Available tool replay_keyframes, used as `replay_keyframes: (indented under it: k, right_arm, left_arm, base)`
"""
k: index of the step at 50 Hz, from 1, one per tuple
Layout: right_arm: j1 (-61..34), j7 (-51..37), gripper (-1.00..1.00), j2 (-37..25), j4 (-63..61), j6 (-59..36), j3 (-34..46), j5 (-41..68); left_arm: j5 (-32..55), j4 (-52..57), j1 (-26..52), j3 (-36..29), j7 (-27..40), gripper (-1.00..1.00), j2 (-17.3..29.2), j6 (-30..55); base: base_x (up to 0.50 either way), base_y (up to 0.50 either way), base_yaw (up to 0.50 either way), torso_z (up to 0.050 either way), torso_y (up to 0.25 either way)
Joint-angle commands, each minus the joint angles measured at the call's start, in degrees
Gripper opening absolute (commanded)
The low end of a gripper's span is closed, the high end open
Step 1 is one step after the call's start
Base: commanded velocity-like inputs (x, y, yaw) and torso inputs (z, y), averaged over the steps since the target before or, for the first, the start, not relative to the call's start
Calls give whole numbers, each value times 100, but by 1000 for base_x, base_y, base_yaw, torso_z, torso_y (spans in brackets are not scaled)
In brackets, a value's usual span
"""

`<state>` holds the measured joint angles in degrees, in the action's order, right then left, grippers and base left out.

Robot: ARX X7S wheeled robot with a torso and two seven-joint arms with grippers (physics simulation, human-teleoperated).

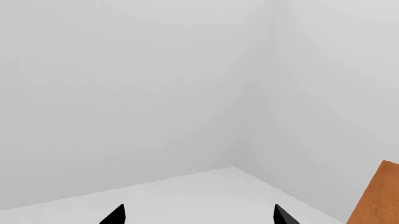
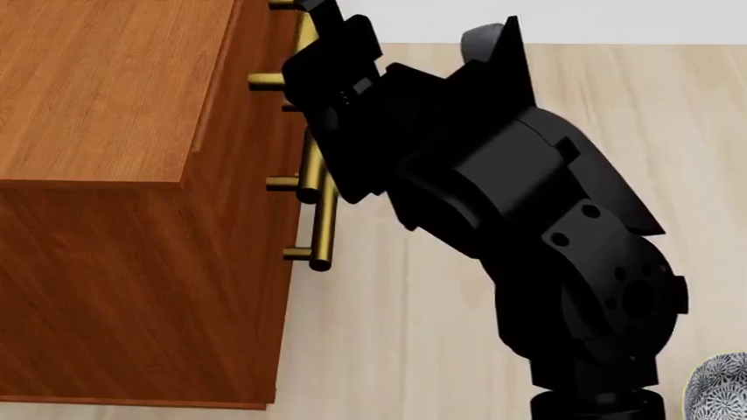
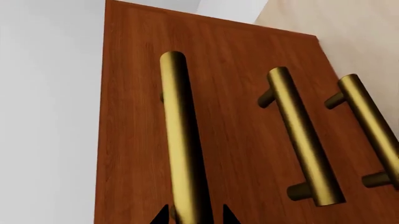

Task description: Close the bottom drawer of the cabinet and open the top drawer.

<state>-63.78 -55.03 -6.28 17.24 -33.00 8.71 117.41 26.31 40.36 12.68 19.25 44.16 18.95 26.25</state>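
Note:
The cabinet (image 3: pixel 237 70) is reddish-brown wood, and its front fills the right wrist view with three brass bar handles. All three drawer fronts look flush. My right gripper (image 3: pixel 196 218) has a fingertip on each side of the top drawer's handle (image 3: pixel 181 140) and is shut on it. The bottom drawer's handle (image 3: pixel 371 121) is the one nearest the floor. In the head view the cabinet (image 2: pixel 105 96) stands at the left, and my right arm (image 2: pixel 491 184) reaches to its handles (image 2: pixel 321 227). My left gripper (image 1: pixel 199 215) is open, empty and faces a white wall corner.
A light wood floor (image 2: pixel 653 114) lies in front of the cabinet. A pale grey round object (image 2: pixel 718 389) sits at the head view's lower right corner. An edge of the cabinet (image 1: pixel 377 196) shows in the left wrist view, next to white walls.

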Motion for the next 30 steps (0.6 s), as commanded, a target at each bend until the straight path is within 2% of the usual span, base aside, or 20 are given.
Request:
replay_keyframes:
  k: [1, 30]
  right_arm:
    - [-34, 108, -100, -114, -83, -73, 18, -148]
    - [-66, -95, -100, -497, -422, 165, -183, -58]
  left_arm:
    - [12, -10, -12, -5, 6, 100, 9, -27]
    - [27, -30, -16, -32, 47, 100, 41, -50]
  base:
    - [0, 0, 0, 0, 0]
    - [0, 0, -1, 1, 2]
